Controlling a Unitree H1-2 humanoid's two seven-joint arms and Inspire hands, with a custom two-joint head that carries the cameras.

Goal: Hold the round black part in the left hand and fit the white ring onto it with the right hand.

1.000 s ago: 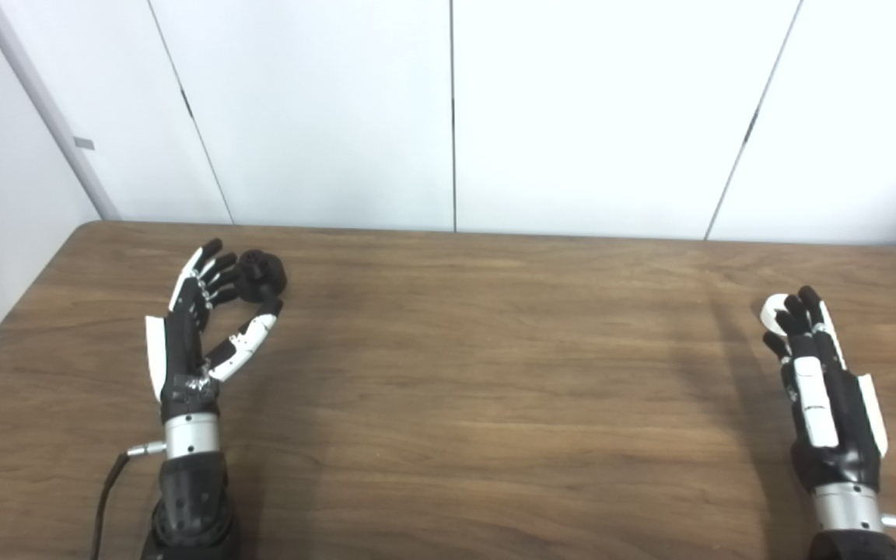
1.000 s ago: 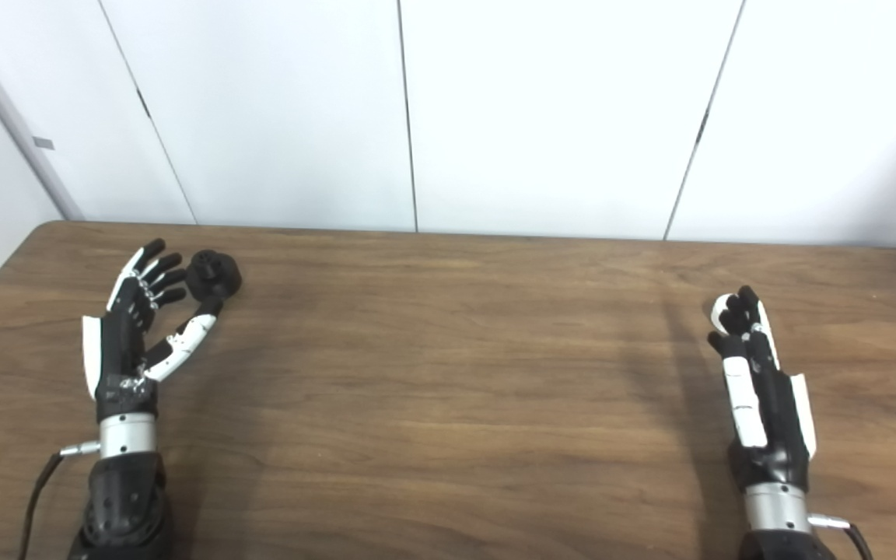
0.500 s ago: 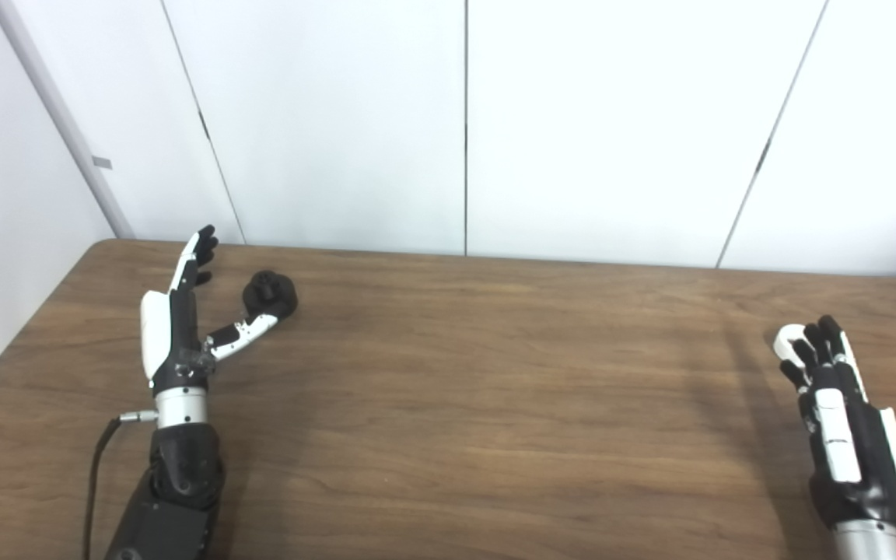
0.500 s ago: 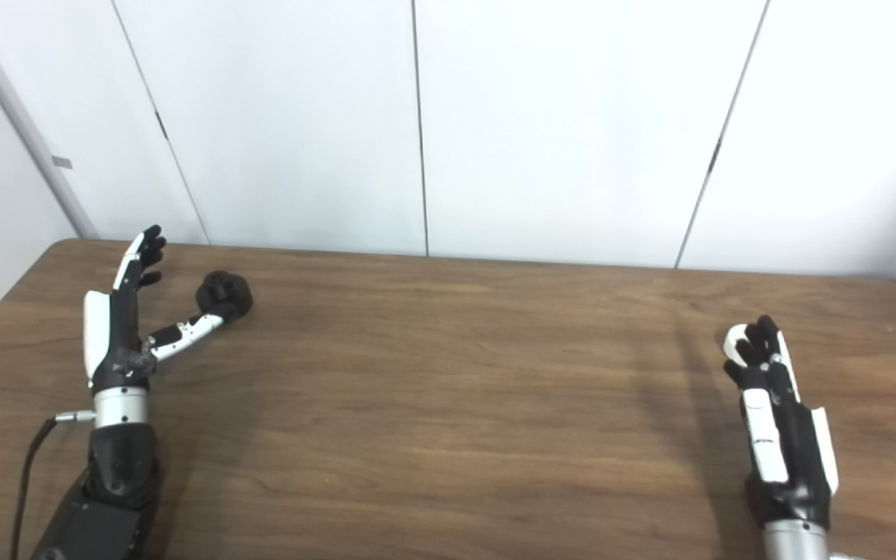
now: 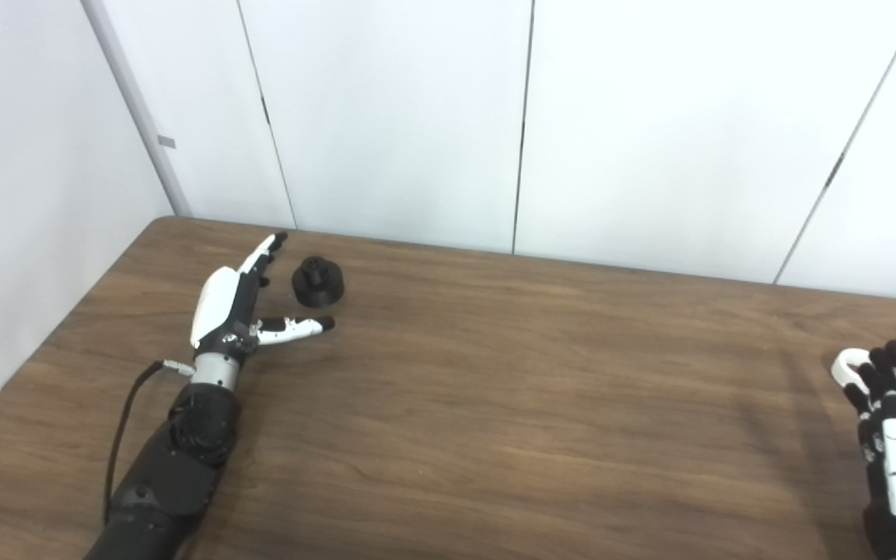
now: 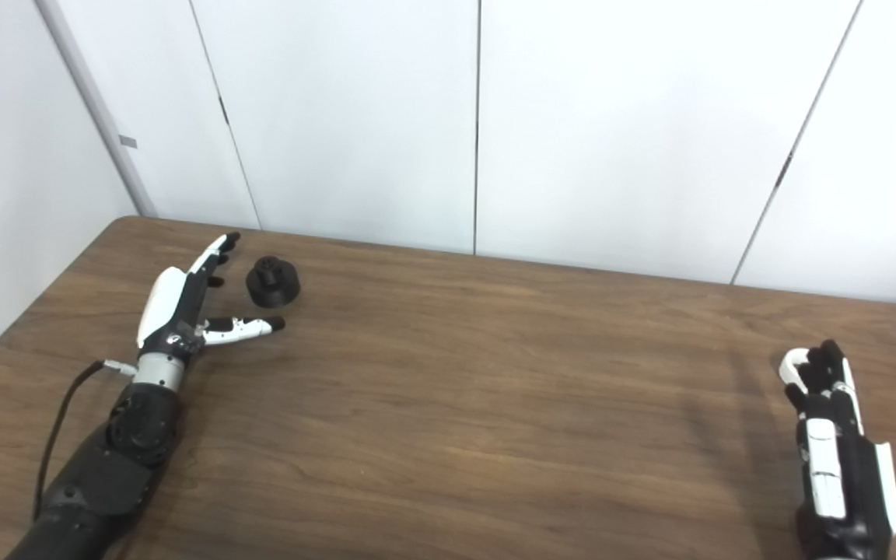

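Note:
The round black part (image 5: 318,281) stands on the wooden table (image 5: 495,389) at the far left, a small knob on its top. My left hand (image 5: 234,303) lies open beside it, fingers stretched flat along its left side and thumb pointing right just in front of it, not touching. At the right edge my right hand (image 5: 887,435) has its fingers curled around the white ring (image 5: 848,365), which shows as a white arc at the fingertips. The same ring (image 6: 792,365) appears in the right eye view.
White wall panels (image 5: 526,117) rise behind the table's far edge. The table's left edge runs close to my left arm, and a black cable (image 5: 125,420) hangs from its wrist.
The camera has swung left, shifting the whole picture right. My left hand has opened out flat and drawn off the black part, which now stands alone. The right hand still holds the ring.

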